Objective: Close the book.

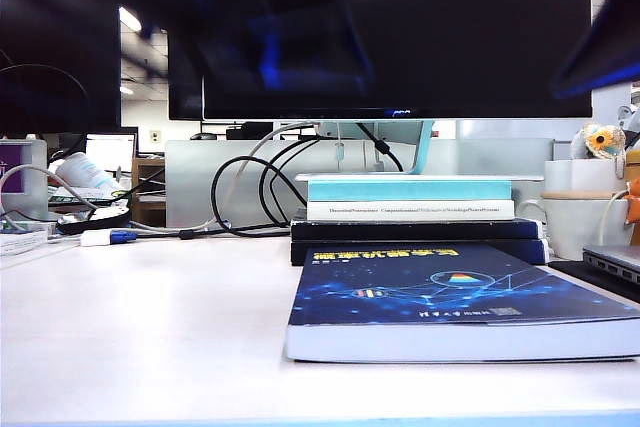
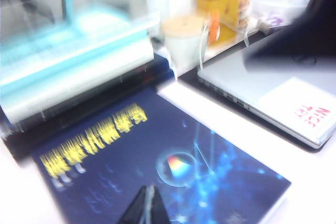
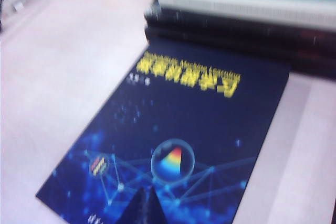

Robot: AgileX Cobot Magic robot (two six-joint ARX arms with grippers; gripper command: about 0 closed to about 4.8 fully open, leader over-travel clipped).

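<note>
Closed book (image 1: 450, 297) flat on table (image 1: 150, 337), left pincer (image 2: 146, 208) and right pincer (image 3: 143, 209) both shut, above its cover.

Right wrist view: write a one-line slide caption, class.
Closed blue book flat on the white table, right gripper well above its cover.

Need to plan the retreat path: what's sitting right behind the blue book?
Behind the closed blue book lie thin black books carrying a teal-and-white book. What lies behind that stack at table level is hidden.
</note>
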